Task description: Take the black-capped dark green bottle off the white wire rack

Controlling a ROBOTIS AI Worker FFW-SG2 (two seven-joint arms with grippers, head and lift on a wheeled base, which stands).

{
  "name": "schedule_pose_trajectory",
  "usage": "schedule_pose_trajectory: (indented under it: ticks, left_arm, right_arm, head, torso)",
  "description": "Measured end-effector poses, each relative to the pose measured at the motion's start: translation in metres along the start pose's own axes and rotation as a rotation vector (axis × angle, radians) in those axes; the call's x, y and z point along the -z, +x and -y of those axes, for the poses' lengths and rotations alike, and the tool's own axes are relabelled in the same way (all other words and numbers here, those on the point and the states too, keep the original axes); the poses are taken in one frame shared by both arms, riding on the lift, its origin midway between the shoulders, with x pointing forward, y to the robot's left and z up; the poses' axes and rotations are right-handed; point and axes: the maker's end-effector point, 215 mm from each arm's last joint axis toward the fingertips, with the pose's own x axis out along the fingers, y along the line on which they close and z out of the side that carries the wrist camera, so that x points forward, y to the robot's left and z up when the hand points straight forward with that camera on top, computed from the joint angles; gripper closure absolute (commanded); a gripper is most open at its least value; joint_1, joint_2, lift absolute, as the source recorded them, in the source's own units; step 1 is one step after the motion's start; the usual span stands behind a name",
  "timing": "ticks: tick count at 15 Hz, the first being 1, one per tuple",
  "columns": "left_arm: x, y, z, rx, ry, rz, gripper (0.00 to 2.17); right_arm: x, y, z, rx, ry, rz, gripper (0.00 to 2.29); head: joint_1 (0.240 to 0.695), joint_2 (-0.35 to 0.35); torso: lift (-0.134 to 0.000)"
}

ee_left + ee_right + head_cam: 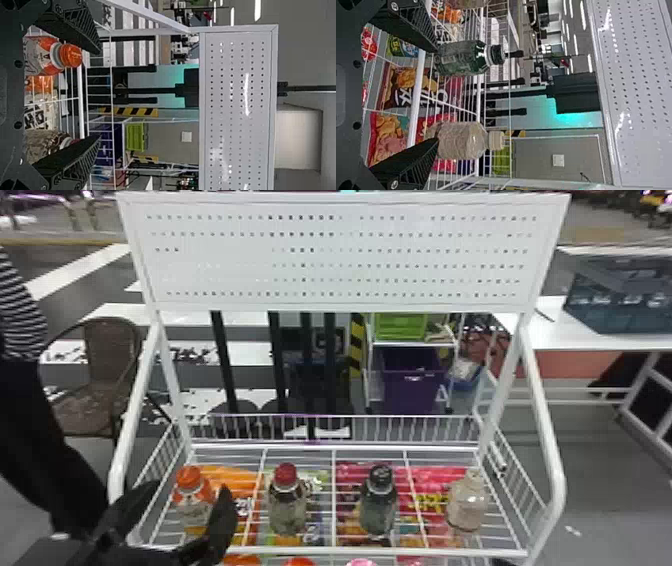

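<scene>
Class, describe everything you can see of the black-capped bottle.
The black-capped bottle is dark green, glossy and looks like clear plastic, with faint pale markings. A pale ring sits below its cap, which is on. It stands upright on the white wire rack, between the red-capped bottle and the pale-capped bottle. No claw grips it.

Four bottles (pixel 378 512) are lined up on the wire rack (pixel 380 551), above snack packets (pixel 227 478). Behind the rack a cart (pixel 412 343) is seen (crates (pixel 400 326) are held in it); left of the rack a chair (pixel 107 360) is placed, right a table (pixel 555 338).
</scene>
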Motion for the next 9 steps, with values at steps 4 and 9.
schedule_pose_trajectory:
  ticks: [4,9]
  left_arm:
    - [0.004,-0.001,0.008,0.013,-0.005,-0.007,0.14]
    - [0.005,0.001,0.008,0.013,-0.004,-0.009,0.14]
  right_arm:
    - [0.013,0.063,-0.032,-0.053,0.001,0.009,0.1]
    - [0.01,0.122,-0.054,-0.097,-0.009,0.017,0.11]
  head:
    - [0.499,0.0]
    - [0.499,0.0]
  torso:
    - [0.0]
    - [0.0]
